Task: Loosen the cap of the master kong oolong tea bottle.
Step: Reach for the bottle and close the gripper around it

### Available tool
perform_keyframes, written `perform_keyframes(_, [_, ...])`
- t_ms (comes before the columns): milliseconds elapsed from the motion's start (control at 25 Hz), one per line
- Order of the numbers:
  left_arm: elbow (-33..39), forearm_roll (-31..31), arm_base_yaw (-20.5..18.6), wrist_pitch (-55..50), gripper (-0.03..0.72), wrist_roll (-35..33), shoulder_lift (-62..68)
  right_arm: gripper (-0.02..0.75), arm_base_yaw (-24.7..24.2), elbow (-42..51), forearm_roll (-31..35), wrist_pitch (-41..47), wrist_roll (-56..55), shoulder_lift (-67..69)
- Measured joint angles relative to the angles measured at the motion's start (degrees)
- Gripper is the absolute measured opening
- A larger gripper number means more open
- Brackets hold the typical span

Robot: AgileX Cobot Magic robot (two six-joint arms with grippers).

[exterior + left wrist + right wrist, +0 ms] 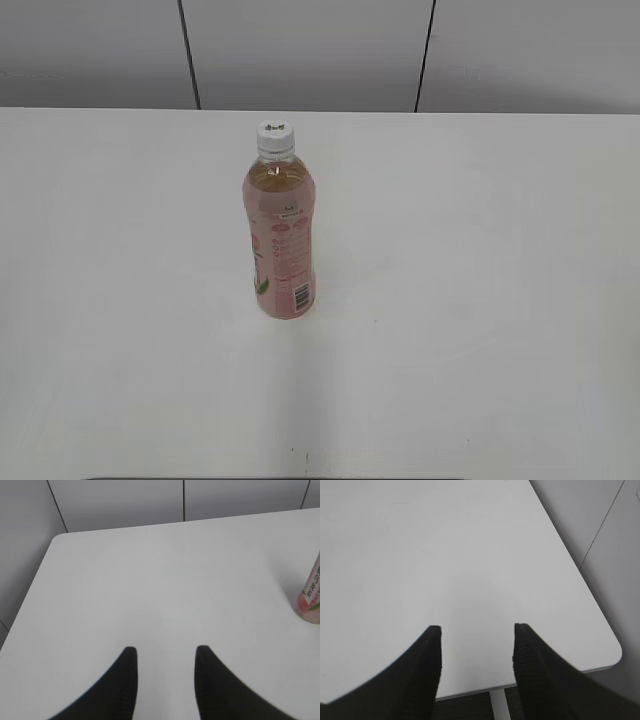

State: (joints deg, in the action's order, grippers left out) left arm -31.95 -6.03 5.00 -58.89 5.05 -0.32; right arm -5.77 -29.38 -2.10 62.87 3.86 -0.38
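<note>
The master kong oolong tea bottle (279, 240) stands upright near the middle of the white table, its pink label facing me. The white ribbed cap (276, 137) sits on its neck. Neither arm shows in the exterior view. In the left wrist view only the bottle's lower part (310, 597) appears at the right edge, far from my left gripper (166, 652), which is open over bare table. My right gripper (477, 630) is open too, hovering over the table's near right edge with nothing between its fingers. The bottle is out of the right wrist view.
The white table (480, 300) spreads wide around the bottle. Its left rounded corner (56, 537) and right rounded corner (616, 652) show in the wrist views. A grey panelled wall (310, 50) stands behind the table.
</note>
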Motion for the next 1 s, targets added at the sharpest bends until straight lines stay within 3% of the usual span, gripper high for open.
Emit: perform_keyframes(1000, [0.0, 0.0, 0.0, 0.0, 0.242, 0.0, 0.0, 0.358, 0.0, 0.0, 0.0, 0.0, 0.0, 0.0])
